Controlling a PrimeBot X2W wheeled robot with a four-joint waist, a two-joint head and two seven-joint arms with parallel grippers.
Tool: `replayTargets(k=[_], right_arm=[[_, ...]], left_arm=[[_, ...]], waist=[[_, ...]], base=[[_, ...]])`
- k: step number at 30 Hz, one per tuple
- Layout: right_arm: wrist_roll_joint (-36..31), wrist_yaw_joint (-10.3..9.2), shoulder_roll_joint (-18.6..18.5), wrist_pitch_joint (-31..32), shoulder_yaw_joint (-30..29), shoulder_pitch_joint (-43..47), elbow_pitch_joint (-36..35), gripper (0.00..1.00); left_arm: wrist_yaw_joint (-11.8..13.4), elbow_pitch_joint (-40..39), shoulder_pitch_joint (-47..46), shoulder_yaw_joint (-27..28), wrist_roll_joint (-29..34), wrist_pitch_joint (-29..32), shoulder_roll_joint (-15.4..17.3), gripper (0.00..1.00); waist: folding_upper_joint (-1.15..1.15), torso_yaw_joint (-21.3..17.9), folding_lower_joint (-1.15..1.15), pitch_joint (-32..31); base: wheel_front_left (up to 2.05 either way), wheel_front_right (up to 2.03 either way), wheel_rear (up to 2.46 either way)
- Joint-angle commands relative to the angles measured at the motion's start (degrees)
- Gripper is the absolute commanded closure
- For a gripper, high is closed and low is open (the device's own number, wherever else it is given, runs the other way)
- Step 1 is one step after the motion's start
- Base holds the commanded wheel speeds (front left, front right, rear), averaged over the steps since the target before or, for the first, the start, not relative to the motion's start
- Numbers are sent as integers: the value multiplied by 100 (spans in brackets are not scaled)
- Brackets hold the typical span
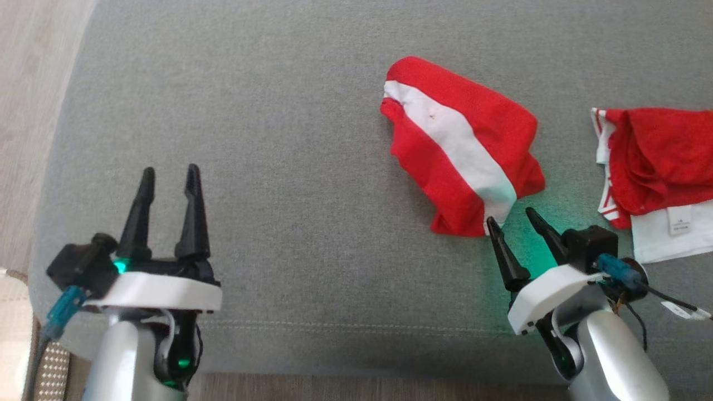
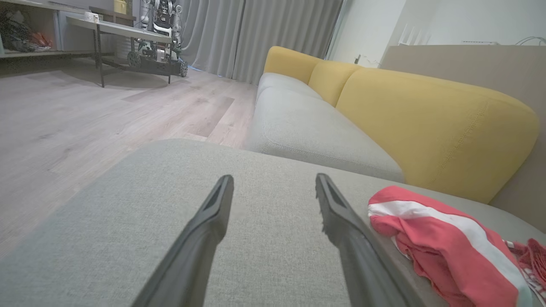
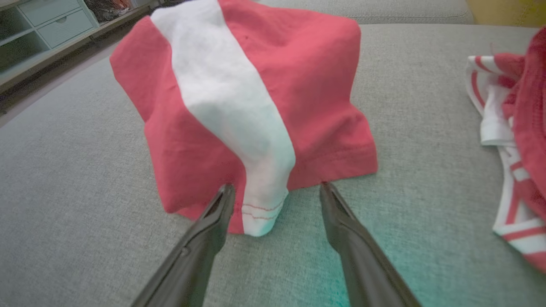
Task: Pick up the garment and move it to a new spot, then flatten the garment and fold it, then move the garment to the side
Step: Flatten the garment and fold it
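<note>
Both jaw pairs stood wide; right gripper [image 1: 510, 215] straddled the garment's [image 1: 473, 120] white-banded hem, left gripper [image 1: 170, 168] over sofa seat's [image 1: 278, 111] front-left corner.

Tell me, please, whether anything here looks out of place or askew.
Both clothes lie crumpled, not flat, on the grey cushion: the red piece with a white band is humped up in front of the open right gripper, and the striped-trim jersey is bunched further right, its label showing.
</note>
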Motion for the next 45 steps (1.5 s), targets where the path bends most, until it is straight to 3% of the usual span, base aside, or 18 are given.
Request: replayTargets(k=[1, 6, 7, 8, 9, 14, 15, 17, 24, 29, 36, 40, 45], right_arm=[[57, -2, 38, -116, 143, -196, -51, 0], [84, -2, 38, -219, 162, -330, 183, 0], [89, -2, 38, -235, 166, -354, 224, 4], [92, -2, 38, -249, 172, -378, 267, 19], [93, -2, 38, -262, 180, -405, 308, 23], [99, -2, 38, -314, 195, -512, 477, 20], [109, -2, 38, -323, 202, -536, 525, 29], [145, -2, 38, -344, 225, -571, 628, 100], [102, -2, 38, -492, 205, -609, 852, 100], [-352, -2, 38, -474, 47, -518, 632, 100], [-1004, -2, 38, 182, -247, -187, -199, 100], [-1091, -2, 38, 679, -335, 28, -646, 100], [-1122, -2, 38, 876, -200, 135, -1017, 100]], left_arm=[[-26, -100, -199, 90, -23, -30, 36, 0], [-25, -82, -247, -25, -98, -30, 36, 0], [-21, -81, -255, -41, -107, -30, 36, 0], [-22, -74, -262, -61, -104, -30, 35, 0], [-22, -67, -270, -78, -94, -30, 35, 0], [-26, -53, -314, -113, -76, -30, 35, 0], [-27, -51, -323, -115, -74, -30, 35, 0], [-28, -46, -327, -115, -65, -30, 35, 0], [-22, -8, -259, 43, 18, -30, 35, 0], [-7, 20, -186, 103, 34, -30, 35, 0], [-14, 163, -228, 25, 119, -30, 35, 0], [-39, 406, -387, -125, 243, -30, 35, 0], [-73, 779, -807, -466, 225, -30, 79, 0]], waist=[[0, 47, 0, 31], [0, 101, 0, 85], [0, 108, 0, 96], [0, 113, 0, 105], [0, 118, 0, 115], [0, 145, 0, 145], [0, 153, 0, 148], [0, 162, 0, 131], [0, -3, 0, -53], [0, -306, 0, -194], [0, -839, 0, -194], [0, -1107, 0, -95], [0, -1355, 0, 75]], base=[[0, 0, 0], [0, 0, 0], [0, 0, 0], [0, 0, 0], [0, 0, 0], [0, 0, 0], [0, 0, 0], [0, 0, 0], [0, 0, 0], [0, 0, 0], [0, 0, 0], [0, 0, 0], [0, 0, 0]])
